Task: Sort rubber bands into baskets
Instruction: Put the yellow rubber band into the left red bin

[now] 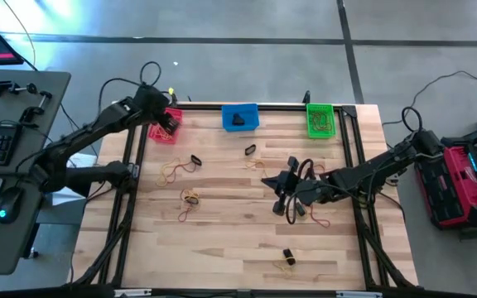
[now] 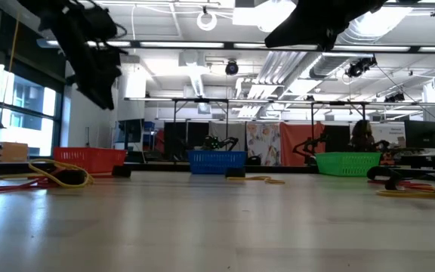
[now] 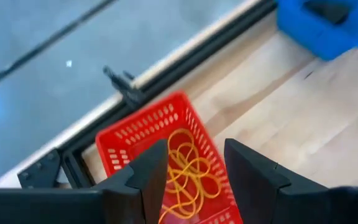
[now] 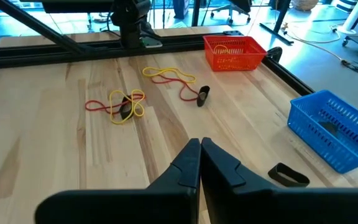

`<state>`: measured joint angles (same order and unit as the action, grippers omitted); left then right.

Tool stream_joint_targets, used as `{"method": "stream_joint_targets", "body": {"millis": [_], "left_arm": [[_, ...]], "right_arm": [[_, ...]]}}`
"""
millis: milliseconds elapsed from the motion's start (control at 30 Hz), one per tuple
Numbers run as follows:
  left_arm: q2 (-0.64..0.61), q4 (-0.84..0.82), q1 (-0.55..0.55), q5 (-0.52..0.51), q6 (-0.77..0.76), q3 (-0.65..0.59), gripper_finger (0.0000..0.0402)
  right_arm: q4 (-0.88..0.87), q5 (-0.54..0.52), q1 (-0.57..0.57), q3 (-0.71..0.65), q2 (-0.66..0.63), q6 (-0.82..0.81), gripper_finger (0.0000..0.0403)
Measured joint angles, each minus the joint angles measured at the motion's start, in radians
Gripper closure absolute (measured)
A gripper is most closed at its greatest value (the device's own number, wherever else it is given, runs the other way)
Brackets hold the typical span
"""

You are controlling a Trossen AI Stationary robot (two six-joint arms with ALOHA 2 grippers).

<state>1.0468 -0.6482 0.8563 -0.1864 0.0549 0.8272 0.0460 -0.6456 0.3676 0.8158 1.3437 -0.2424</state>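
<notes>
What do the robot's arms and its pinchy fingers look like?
Both arms are dark, almost black, built from jointed segments with black cables looping along them. The left gripper has two chunky, matte black fingers with angled tips. The right gripper has the same kind of dark wedge-shaped fingers. A small yellow tag shows by the left gripper.

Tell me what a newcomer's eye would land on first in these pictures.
Three bright baskets line the table's far edge: the red basket on the left, the blue basket in the middle, the green basket on the right. The left gripper hovers open above the red one, where yellow rubber bands lie. The right gripper, shut, hangs over the table's middle among scattered loose bands.
</notes>
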Motion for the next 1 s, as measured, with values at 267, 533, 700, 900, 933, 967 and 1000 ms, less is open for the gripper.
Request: {"method": "stream_joint_targets", "body": {"millis": [267,533,700,900,933,967,1000], "left_arm": [[-0.172,0.046,-0.089,0.005,-0.028,0.000,0.0250],[-0.266,0.086,-0.156,0.076,-0.019,0.000,0.0250],[-0.265,0.086,-0.164,0.080,-0.047,0.000,0.0250],[-0.246,0.106,-0.164,0.130,-0.046,0.000,0.0250],[-0.246,0.109,-0.164,0.143,-0.045,0.000,0.0250],[-0.245,0.118,-0.165,0.156,-0.045,0.000,0.0252],[-0.245,0.129,-0.165,0.162,-0.045,0.000,0.0255]], "right_arm": [[0.000,0.002,0.000,0.000,0.000,0.000,0.0403],[0.000,0.002,0.000,0.000,0.000,0.000,0.0403],[0.000,0.002,0.000,0.000,0.000,0.000,0.0403],[0.000,0.002,0.000,0.000,0.000,0.000,0.0403],[0.000,0.002,0.000,0.000,0.000,0.000,0.0403],[0.000,0.002,0.000,0.000,0.000,0.000,0.0403],[0.000,0.002,0.000,0.000,0.000,0.000,0.0403]]}}
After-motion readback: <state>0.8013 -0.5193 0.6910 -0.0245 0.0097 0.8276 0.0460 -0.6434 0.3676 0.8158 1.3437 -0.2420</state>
